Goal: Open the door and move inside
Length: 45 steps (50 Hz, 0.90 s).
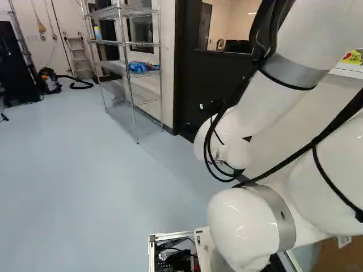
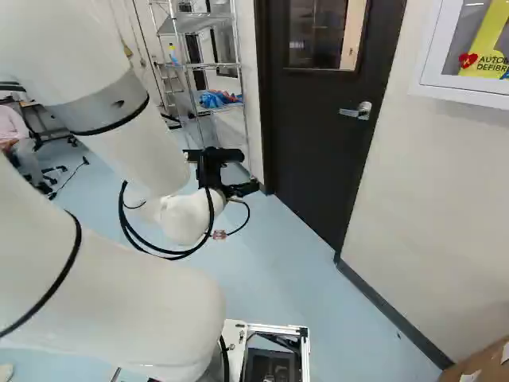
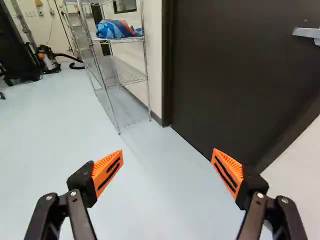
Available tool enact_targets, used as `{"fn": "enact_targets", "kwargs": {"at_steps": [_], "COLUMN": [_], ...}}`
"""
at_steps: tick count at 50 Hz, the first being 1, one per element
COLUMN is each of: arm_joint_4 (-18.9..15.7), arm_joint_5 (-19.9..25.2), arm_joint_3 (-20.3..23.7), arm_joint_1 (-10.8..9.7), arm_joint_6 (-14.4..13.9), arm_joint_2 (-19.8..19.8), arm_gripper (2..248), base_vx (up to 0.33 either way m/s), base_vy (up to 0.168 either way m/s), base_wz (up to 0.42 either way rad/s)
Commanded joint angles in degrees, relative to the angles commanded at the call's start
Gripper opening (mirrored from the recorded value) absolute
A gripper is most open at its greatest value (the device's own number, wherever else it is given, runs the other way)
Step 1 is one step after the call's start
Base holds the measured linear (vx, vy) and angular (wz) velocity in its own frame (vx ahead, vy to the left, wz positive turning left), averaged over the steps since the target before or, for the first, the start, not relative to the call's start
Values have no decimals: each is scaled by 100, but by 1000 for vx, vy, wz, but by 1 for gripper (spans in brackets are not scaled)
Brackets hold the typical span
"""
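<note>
Wide floor [image 1: 96, 175], edge at closed door [image 2: 318, 151]

- Dark door [image 2: 318, 151] stands shut, silver lever handle [image 2: 355, 111] near its right edge
- White cabinet [image 2: 461, 93] hangs right of it
- Wire shelf [image 2: 195, 24] left of it holds a blue bundle [image 2: 213, 99]
- White arm [image 2: 131, 151] bears black gripper [image 2: 249, 169]

On the wall to my right, I read "AUTOM" above "DEFIBR" (both words run out of my sight, so I stop there) on a yellow sign [image 2: 487, 36] at the white cabinet [image 2: 457, 89], with a red heart [image 2: 468, 60] left of the letters.
</note>
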Motion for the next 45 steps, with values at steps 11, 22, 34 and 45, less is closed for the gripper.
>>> {"fn": "enact_targets", "kwargs": {"at_steps": [11, 22, 34, 45], "arm_joint_4": [0, 0, 0, 0], "arm_joint_5": [0, 0, 0, 0], "arm_joint_3": [0, 0, 0, 0], "arm_joint_1": [0, 0, 0, 0], "arm_joint_6": [0, 0, 0, 0], "arm_joint_2": [0, 0, 0, 0], "arm_gripper": [247, 247, 247, 247], "base_vx": [135, 133, 130, 130], "base_vy": [15, 31, 40, 43], "base_wz": [-225, -229, -224, -238]}}
